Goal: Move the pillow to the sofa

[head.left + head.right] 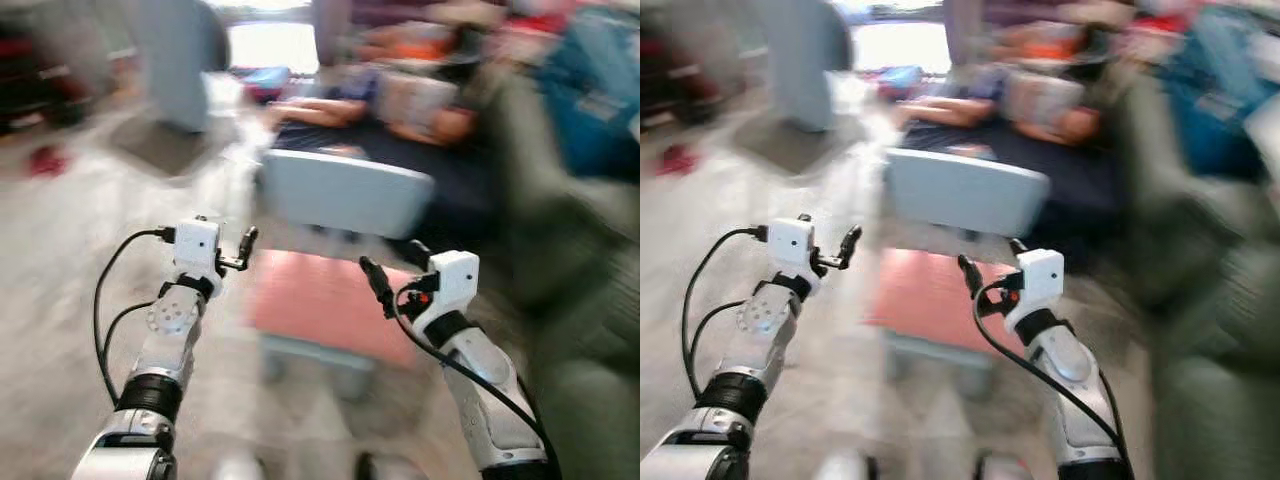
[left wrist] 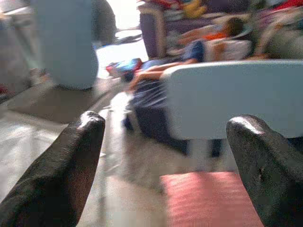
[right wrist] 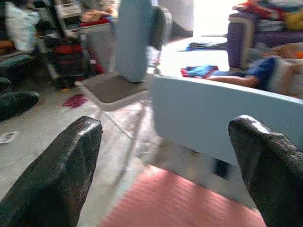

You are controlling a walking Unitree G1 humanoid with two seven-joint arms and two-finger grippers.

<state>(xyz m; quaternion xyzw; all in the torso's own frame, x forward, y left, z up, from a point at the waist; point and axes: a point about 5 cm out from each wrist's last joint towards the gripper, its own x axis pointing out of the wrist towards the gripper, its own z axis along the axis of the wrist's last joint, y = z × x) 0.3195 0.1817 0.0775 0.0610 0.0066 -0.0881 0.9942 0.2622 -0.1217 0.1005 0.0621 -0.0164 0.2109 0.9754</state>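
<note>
From the left eye view, badly smeared by motion, both silver arms reach forward with elbows bent and wrists raised: the left gripper (image 1: 243, 250) sits left of a light blue chair (image 1: 345, 192), the right gripper (image 1: 385, 280) to the right and slightly nearer, and both hang above the floor without touching anything. Between them, on the chair's seat, lies a flat pink-red pillow (image 1: 325, 300), just below the pale backrest. Beyond the chair a person (image 1: 385, 105) lies on a dark surface, and a grey-green sofa (image 1: 585, 330) fills the right side. The right eye view gives the same layout, with a second chair (image 1: 805, 70) far off on the left (its back is dark grey, its seat grey). In the left wrist view the two black fingers (image 2: 61, 170) stand wide apart with nothing between them, framing the chair's backrest and a corner of the pillow near the bottom. In the right wrist view the fingers (image 3: 57, 175) are likewise spread wide and empty, the pillow's ribbed red surface lying between and beyond them, the far chair and cluttered shelves (image 3: 66, 42) behind. No writing or label can be read anywhere.
</note>
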